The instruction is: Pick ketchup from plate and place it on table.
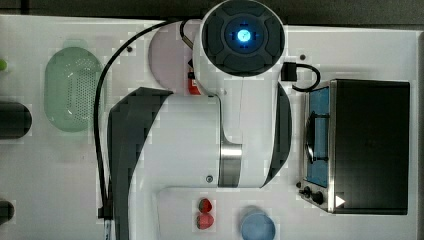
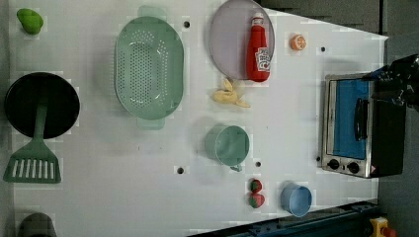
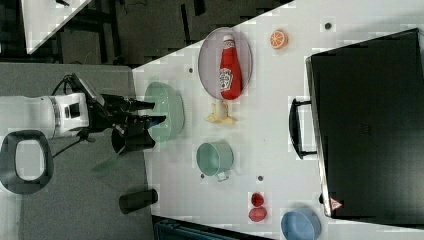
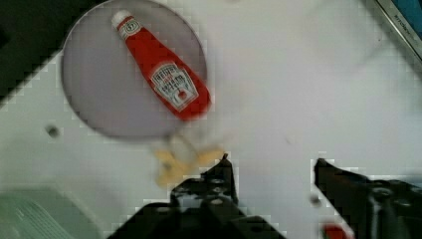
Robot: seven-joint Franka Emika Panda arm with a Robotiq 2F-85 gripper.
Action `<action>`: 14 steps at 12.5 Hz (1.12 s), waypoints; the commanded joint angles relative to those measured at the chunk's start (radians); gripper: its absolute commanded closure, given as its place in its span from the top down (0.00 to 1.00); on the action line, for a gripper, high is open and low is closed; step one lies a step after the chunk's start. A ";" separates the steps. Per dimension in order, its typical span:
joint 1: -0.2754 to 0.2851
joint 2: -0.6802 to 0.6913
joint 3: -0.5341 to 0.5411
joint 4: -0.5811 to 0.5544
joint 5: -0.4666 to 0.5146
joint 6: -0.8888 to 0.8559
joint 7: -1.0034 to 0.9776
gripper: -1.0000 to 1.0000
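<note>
Left view gives you the clearest layout: the ketchup [image 2: 259, 49] lies flat on the plate [image 2: 227, 44], cap toward twelve o'clock, its base reaching the plate's rim at about five o'clock. Just off the plate at six o'clock sits a banana peel [image 2: 229, 96], and below that a green cup [image 2: 229, 144]. At nine o'clock from the plate you have the green strainer [image 2: 148, 68]; at three o'clock, a small orange slice [image 2: 298, 42]. The toaster oven [image 2: 358, 126] stands at the left view's right edge of the bench [image 2: 123, 197].

In the wrist view the pincer [image 4: 271, 167] hangs released — its two dark fingers [image 4: 221, 174] stand well apart with bare bench between them, and nothing is held. The ketchup [image 4: 164, 74] lies there on the plate [image 4: 99, 89], apart from the fingertips, with the peel [image 4: 171, 164] between plate and pincer.

In the right view the pincer [image 3: 150, 112] is raised, clear of the bench, over by the peel — the ketchup [image 3: 228, 67] untouched on its plate [image 3: 210, 60].
</note>
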 commanded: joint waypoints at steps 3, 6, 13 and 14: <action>-0.089 -0.209 0.069 -0.100 0.008 -0.156 -0.013 1.00; -0.089 -0.122 0.076 -0.098 0.008 -0.121 -0.151 1.00; -0.074 0.134 0.108 -0.092 0.008 0.096 -0.379 1.00; -0.073 0.164 0.115 -0.092 0.008 0.131 -0.424 1.00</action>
